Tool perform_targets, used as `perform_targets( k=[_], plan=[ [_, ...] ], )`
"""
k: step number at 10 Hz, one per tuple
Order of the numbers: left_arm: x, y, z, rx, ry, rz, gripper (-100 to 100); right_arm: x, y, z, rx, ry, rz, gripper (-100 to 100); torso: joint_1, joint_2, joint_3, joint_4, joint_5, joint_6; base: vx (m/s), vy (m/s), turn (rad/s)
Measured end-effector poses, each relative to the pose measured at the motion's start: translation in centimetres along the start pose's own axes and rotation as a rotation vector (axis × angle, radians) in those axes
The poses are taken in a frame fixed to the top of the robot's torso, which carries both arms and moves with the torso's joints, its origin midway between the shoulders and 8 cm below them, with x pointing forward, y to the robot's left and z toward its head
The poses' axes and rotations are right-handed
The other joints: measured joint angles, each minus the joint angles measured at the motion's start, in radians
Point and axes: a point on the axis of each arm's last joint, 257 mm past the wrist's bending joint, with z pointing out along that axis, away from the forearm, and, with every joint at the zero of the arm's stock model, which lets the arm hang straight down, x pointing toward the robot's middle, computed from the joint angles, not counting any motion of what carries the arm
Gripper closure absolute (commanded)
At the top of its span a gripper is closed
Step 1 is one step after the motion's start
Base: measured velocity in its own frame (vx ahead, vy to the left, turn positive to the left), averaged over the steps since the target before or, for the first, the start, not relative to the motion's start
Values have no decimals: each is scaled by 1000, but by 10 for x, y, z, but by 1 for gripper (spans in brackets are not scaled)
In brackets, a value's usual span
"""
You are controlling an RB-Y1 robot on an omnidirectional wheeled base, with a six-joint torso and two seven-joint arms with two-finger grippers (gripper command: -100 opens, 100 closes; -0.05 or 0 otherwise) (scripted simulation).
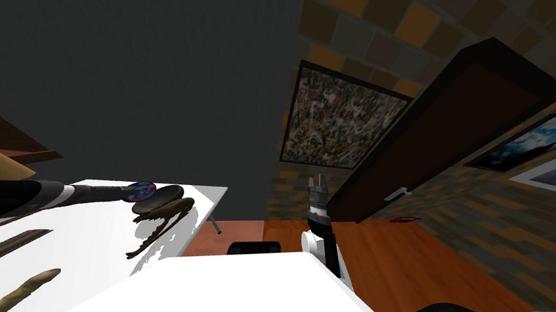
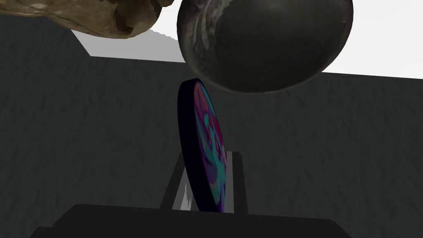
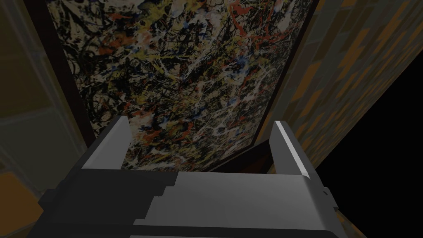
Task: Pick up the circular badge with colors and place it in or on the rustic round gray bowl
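You've got the left gripper (image 1: 130,193) left of centre in the head view, clamped on the badge (image 2: 205,136), which it holds edge-on just beside the bowl (image 2: 268,41) over the white table (image 1: 90,214). Your right gripper (image 3: 202,124) sits mid-frame, right of the table, jaws apart.

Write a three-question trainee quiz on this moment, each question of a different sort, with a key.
1. True or false: the left pincer is shut on the colorful round badge.
2. Pick one. The right pincer is: A) open and empty; B) shut on a spoon; C) shut on a cup.
3. Fill the gap: the dark round bowl stands on the white ____.

Key: 1 true; 2 A; 3 table.
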Motion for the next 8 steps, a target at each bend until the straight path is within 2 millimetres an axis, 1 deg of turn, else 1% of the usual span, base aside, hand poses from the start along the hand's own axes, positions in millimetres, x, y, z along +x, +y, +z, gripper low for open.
perform_targets(
  k=[2,3,4,8],
  plan=[
    [-8,-1,-5,-3,16,21,100,0,0,0,0,0,0,0,0,-1,0,0,-1,0,20,94,-35],
    [-12,-1,-6,-4,18,38,100,0,0,0,0,0,0,0,-1,-1,-1,-1,-1,0,7,32,-10],
    [-12,-1,-6,-4,18,36,-100,0,0,0,0,0,0,0,-4,0,0,-1,-1,0,2,7,-1],
    [-12,-1,-6,-4,18,35,-100,0,0,0,0,0,0,0,-7,1,0,0,-2,0,0,0,0]
  ],
)
